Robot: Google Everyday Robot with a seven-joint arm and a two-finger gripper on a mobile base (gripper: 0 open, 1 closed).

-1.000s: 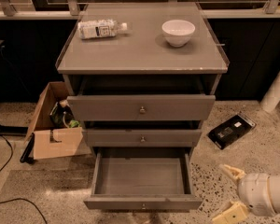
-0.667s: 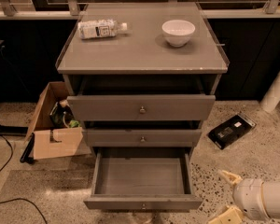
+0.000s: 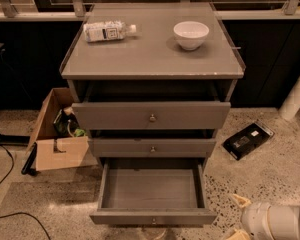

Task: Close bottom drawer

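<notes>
The bottom drawer [image 3: 151, 189] of the grey cabinet is pulled far out, showing its plain empty grey interior. Its low front panel [image 3: 115, 217] with a small round knob [image 3: 153, 221] is near the bottom edge of the view. My gripper [image 3: 238, 218] is at the lower right, just right of the drawer's front right corner and apart from it. Its two tan fingertips [image 3: 240, 201] are spread and hold nothing. The white arm [image 3: 275, 222] reaches in from the right edge.
The middle drawer [image 3: 152, 147] and top drawer [image 3: 151, 115] stick out slightly. A bottle [image 3: 107, 31] and a white bowl [image 3: 191, 34] rest on the cabinet top. A cardboard box [image 3: 57, 134] stands at the left and a black device [image 3: 247, 140] lies on the floor at the right.
My gripper and arm have moved down and slightly left, toward the bottom edge of the view. The bottom drawer has not moved.
</notes>
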